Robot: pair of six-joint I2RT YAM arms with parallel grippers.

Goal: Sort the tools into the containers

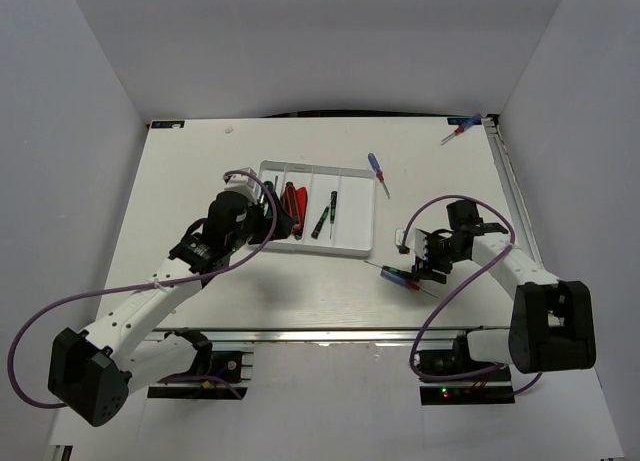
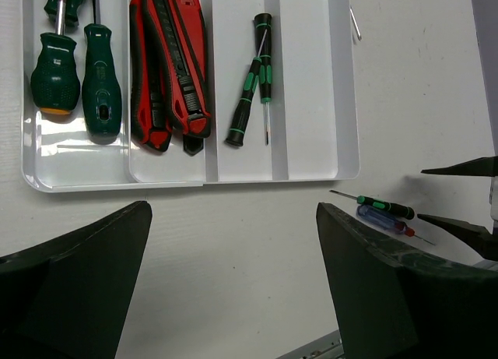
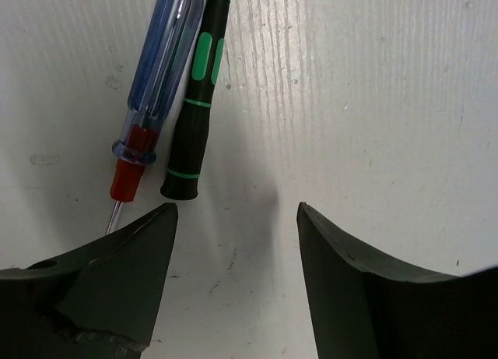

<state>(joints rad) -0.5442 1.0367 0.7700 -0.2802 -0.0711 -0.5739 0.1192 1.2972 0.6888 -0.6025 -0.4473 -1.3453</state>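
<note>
The white tray [image 1: 366, 243] has four long compartments. It holds green-handled screwdrivers [image 2: 99, 80], red-and-black tools [image 2: 167, 63] and two thin green-and-black drivers [image 2: 255, 79]. My left gripper [image 1: 279, 224] is open and empty, hovering at the tray's near left edge; in its wrist view [image 2: 233, 219] there is bare table between the fingers. My right gripper [image 1: 426, 267] is open and empty just right of a blue clear-handled screwdriver [image 3: 156, 79] and a black-and-green precision driver [image 3: 197, 102], which lie side by side on the table [image 1: 400, 275]; both lie beyond its fingertips [image 3: 237, 211].
A blue-handled screwdriver [image 1: 378, 173] lies on the table right of the tray. Another small blue-and-red screwdriver [image 1: 460, 131] lies at the far right corner. A metal rail [image 1: 510, 181] runs along the table's right edge. Purple cables loop off both arms.
</note>
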